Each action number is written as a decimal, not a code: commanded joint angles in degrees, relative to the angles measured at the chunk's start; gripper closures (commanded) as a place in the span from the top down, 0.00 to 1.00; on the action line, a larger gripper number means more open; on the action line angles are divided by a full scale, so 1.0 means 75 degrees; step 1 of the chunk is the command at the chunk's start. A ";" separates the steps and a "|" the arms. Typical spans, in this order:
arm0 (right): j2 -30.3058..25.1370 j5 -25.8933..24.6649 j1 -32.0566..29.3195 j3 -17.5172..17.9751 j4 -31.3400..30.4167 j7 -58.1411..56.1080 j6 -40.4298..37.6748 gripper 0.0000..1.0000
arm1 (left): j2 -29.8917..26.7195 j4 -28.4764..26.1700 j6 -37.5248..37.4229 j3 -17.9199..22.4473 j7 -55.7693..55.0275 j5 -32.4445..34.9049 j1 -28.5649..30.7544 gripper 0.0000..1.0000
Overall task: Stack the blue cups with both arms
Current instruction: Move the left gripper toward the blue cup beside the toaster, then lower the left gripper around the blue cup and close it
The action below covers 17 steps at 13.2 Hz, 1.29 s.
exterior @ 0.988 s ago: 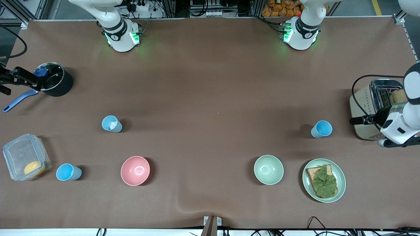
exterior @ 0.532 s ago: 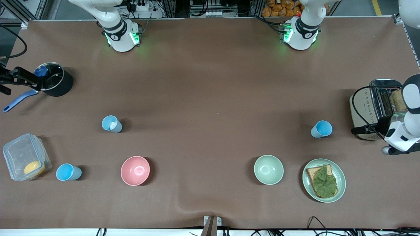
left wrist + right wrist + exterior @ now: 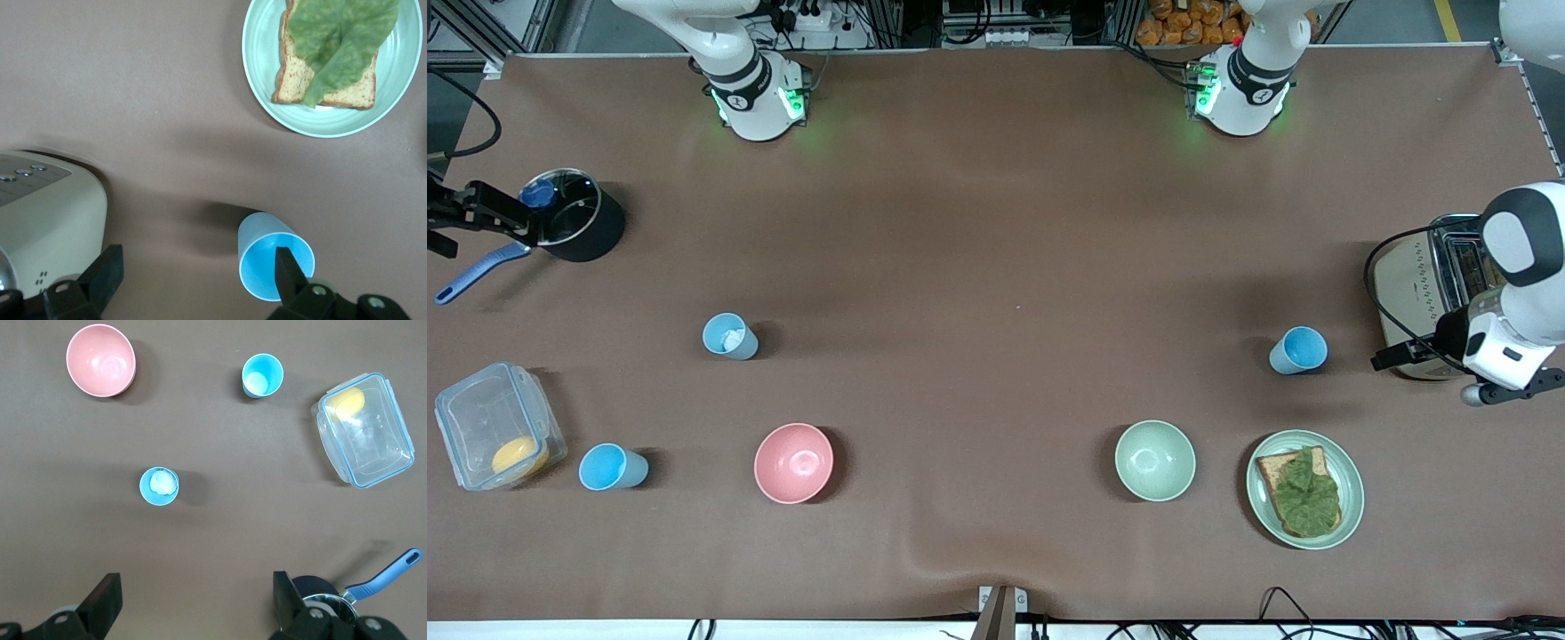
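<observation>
I see my left gripper (image 3: 193, 283) spread wide at the frame's bottom, one light-blue cup (image 3: 275, 265) upright beside its finger. My right gripper (image 3: 197, 603) hangs open; two cups (image 3: 159, 486) sit mid-frame.

In the front view the left arm (image 3: 1516, 293) covers part of the toaster (image 3: 1414, 293) and leaves its own gripper's fingers in sight, while the right gripper (image 3: 463, 213) is cut by the picture's edge beside the black pot (image 3: 583, 233). In the left wrist view the toaster (image 3: 47, 220) and the green plate (image 3: 267, 100) run off the edges, and one finger (image 3: 287, 270) stands in front of the blue cup (image 3: 263, 257). The pale lump inside one blue cup (image 3: 159, 486) in the right wrist view is too small to identify.
</observation>
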 commanded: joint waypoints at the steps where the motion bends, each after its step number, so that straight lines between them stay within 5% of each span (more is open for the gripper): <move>1: 0.0035 -0.0111 -0.0056 0.0083 0.0126 0.0008 -0.0102 1.00 | 0.0060 -0.0281 0.0384 -0.0094 0.0316 -0.0063 -0.0025 1.00; 17: 0.0024 -0.0111 -0.0161 0.0200 0.0138 -0.0003 -0.0137 1.00 | 0.0765 -0.1019 0.0948 -0.0189 0.0388 0.0113 -0.0459 1.00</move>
